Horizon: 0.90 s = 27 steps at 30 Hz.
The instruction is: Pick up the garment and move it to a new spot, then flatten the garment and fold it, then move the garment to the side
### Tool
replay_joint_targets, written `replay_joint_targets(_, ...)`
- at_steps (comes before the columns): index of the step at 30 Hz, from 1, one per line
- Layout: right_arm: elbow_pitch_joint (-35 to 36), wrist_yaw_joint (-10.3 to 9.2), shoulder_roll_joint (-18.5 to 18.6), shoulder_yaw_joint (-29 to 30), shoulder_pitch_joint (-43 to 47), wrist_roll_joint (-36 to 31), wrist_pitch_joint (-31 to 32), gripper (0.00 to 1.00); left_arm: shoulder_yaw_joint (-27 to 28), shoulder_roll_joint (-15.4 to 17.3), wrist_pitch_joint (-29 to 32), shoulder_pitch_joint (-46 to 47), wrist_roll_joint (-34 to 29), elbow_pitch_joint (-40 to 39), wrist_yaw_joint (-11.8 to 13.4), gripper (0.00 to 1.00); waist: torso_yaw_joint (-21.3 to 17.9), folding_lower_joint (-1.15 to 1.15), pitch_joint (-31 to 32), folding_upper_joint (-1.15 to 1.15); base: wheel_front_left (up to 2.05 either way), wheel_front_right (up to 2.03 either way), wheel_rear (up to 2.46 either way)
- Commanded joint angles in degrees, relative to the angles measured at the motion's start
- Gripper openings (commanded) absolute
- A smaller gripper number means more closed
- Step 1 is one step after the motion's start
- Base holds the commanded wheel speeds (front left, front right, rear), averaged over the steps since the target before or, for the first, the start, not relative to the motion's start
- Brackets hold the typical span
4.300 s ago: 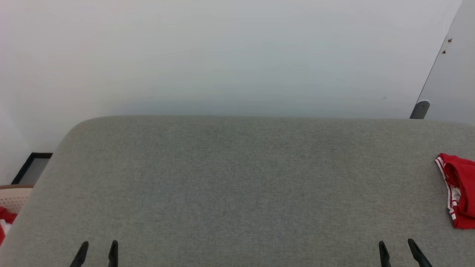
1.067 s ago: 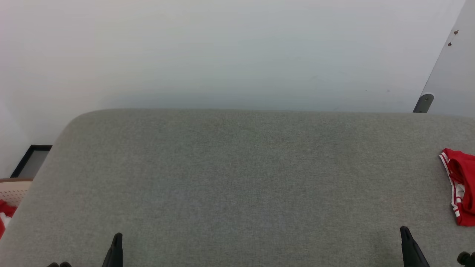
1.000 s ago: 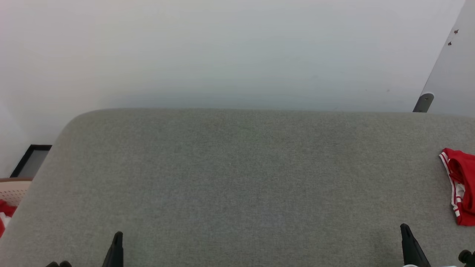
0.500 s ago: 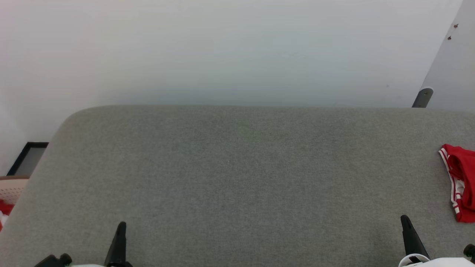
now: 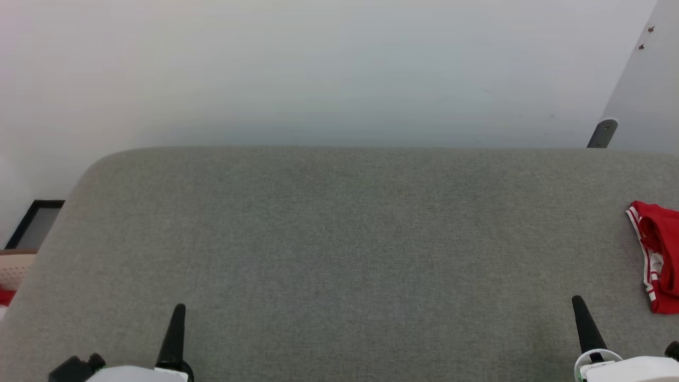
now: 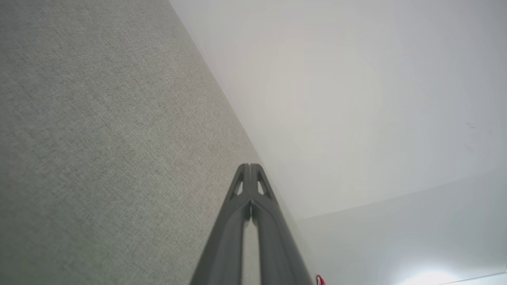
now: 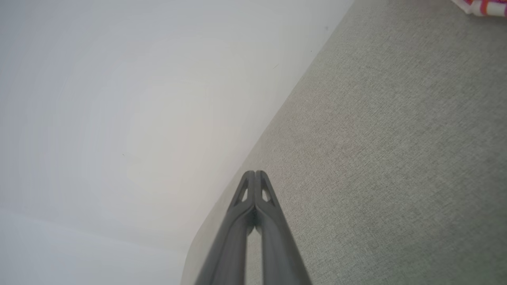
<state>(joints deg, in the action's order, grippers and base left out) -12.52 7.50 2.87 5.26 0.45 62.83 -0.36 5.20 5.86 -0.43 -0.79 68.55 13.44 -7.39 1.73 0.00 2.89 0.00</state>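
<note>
Since only a red scrap of the garment (image 5: 4, 296) shows, in the pale basket (image 5: 16, 268) at 9 o'clock off the grey fabric table (image 5: 339, 228), its lettering can't be read. Open surface runs from the rounded left corner to the smaller red-and-white cloth (image 5: 655, 254) at 3 o'clock. Left gripper (image 5: 177, 313) at 7 and right gripper (image 5: 578, 305) at 5: empty, fingers pressed together. Earlier both were spread and lower in frame.

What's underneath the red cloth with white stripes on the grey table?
The red cloth with white striped trim rests on the grey fabric tabletop. Anything beneath its bunched folds is hidden.
</note>
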Motion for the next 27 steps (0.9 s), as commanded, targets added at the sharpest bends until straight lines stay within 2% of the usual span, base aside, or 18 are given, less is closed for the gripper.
replay_joint_targets(1,0.26,0.0,0.04,0.29,-1.34,1.73,0.48,0.0,0.27,0.05,0.47,1.38,1.53,-0.38,-0.1,0.0,-0.06,0.0,-0.1,0.0,0.0,0.0,0.0)
replay_joint_targets(27,-0.7,0.0,0.03,0.88,-4.36,16.51,3.94,0.0,0.9,-1.58,3.97,4.56,13.28,0.14,-0.13,0.0,-0.84,0.0,-1.49,0.0,0.0,0.0,0.0)
